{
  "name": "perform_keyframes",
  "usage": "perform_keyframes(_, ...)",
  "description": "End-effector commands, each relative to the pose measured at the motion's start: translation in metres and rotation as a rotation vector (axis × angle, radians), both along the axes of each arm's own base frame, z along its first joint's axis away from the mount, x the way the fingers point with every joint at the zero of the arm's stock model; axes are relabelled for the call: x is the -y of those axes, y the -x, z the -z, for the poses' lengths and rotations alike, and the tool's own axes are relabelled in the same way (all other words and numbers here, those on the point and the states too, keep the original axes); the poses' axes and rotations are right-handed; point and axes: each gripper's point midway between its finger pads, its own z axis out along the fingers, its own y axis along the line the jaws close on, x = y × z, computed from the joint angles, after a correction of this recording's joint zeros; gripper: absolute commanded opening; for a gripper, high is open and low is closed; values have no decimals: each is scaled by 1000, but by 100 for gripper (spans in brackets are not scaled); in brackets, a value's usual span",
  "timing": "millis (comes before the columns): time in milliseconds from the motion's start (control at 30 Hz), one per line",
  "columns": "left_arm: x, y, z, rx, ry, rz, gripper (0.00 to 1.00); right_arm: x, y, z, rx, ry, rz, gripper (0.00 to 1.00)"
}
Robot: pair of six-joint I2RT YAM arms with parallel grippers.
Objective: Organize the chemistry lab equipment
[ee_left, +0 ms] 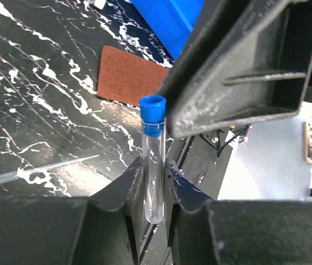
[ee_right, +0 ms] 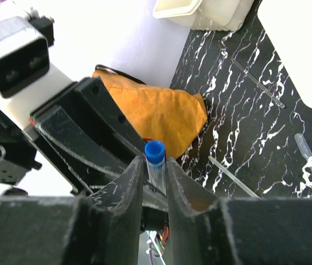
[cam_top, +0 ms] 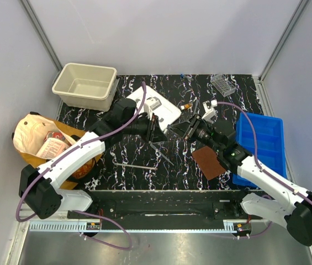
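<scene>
You had a slim, clear test tube (ee_left: 153, 179) with a bright blue cap (ee_left: 152, 113) held over the middle of the table (cam_top: 172, 179). Your left gripper (ee_left: 154, 171) clenched its lower body, and your right gripper (ee_right: 156, 168) pinched it just below the cap.

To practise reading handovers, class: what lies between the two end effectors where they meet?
A blue-capped clear tube, upright between the fingers of the left end effector and the right end effector. Both wrist views show it; the top view does so only faintly.
</scene>
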Motion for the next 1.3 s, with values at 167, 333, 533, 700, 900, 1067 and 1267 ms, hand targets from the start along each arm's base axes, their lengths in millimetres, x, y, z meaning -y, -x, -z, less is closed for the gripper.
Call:
perform_keyframes(167, -11, -11, -17, 254, -124, -61, 2, 6, 38, -28, 164, 192, -163, 70)
perform_keyframes(333, -8, 8, -19, 361, -165, -16, 2, 19, 54, -46, 179, 328, -221, 74)
perform_keyframes(533, -7, 18, -29, 393, -126, 10, 2, 25, 64, -50, 159, 399, -269, 60)
perform_keyframes(700, -9, 21, -38, 429, -85, 9, 4, 21, 70, -47, 125, 383, -310, 57)
perform_keyframes(900, -5, 26, -37, 423, -71, 38, 5, 9, 63, -45, 95, 363, -341, 54)
perform_keyframes(1067, -3, 30, -38, 418, -62, 58, 5, -1, 57, -51, 100, 343, -356, 53)
perform_keyframes(1267, -3, 32, -39, 423, -56, 67, 5, -6, 43, -50, 87, 361, -326, 50)
